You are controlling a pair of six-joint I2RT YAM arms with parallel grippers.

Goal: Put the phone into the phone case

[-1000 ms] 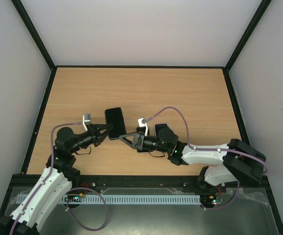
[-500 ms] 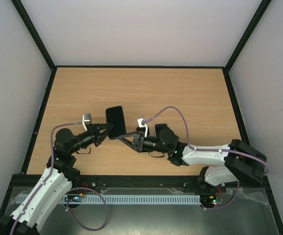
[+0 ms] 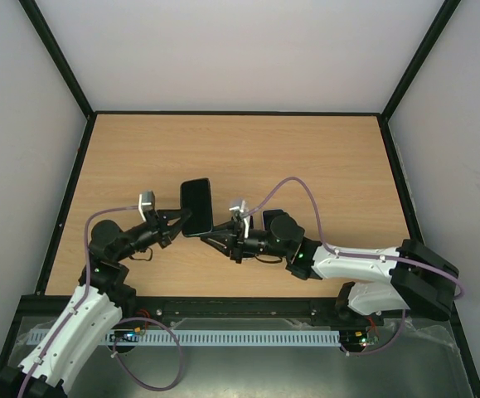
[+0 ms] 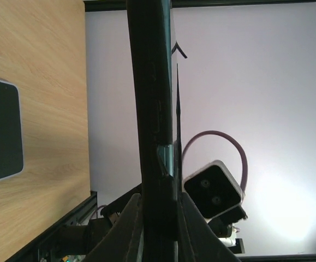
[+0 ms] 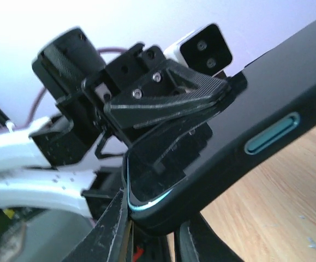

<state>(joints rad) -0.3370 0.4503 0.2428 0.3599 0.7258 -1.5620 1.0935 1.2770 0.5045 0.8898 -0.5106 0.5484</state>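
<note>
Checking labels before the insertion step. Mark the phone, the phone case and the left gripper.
phone (image 4: 4, 128), left wrist view, middle of its dark screen.
phone case (image 3: 196, 206), top view, middle of its black face.
left gripper (image 4: 159, 204), left wrist view, midway between its fingertips.

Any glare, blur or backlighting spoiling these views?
Top view: evenly lit, sharp. Left wrist: the case is a backlit silhouette, with a glare patch on the wall at lower right. Right wrist: wall washed out, case in close-up but its button readable.
</note>
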